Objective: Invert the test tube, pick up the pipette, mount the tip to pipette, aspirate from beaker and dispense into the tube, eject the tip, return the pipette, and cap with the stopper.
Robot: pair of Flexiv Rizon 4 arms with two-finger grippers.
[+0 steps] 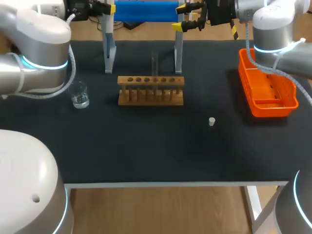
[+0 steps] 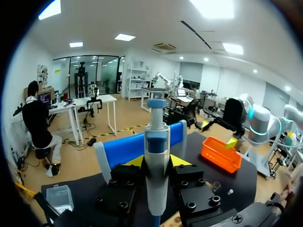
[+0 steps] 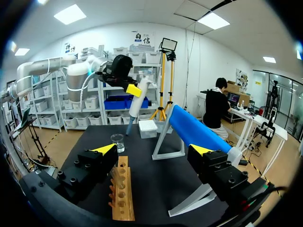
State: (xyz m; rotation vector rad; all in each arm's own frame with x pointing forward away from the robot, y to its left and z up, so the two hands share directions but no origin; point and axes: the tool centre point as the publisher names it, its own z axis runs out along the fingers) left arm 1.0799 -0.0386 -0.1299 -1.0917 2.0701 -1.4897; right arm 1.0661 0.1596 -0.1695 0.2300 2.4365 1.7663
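Left to right: beaker [image 1: 79, 95]; left gripper [image 2: 157, 163], clamped on the upright pipette [image 2: 156, 142] near the blue stand [image 1: 145, 10]; right gripper [image 3: 154, 150], spread and empty. Your pipette is probably light, rigid, smooth plastic, so hold it mid-barrel.

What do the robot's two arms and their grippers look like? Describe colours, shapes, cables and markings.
Both the left arm and right arm are thick, rounded, silver-grey tubes with a glowing light-blue ring at the joints and a pale hose running alongside. The left gripper and right gripper are blocky black bodies with screw holes; their fingers end in bright yellow tips.
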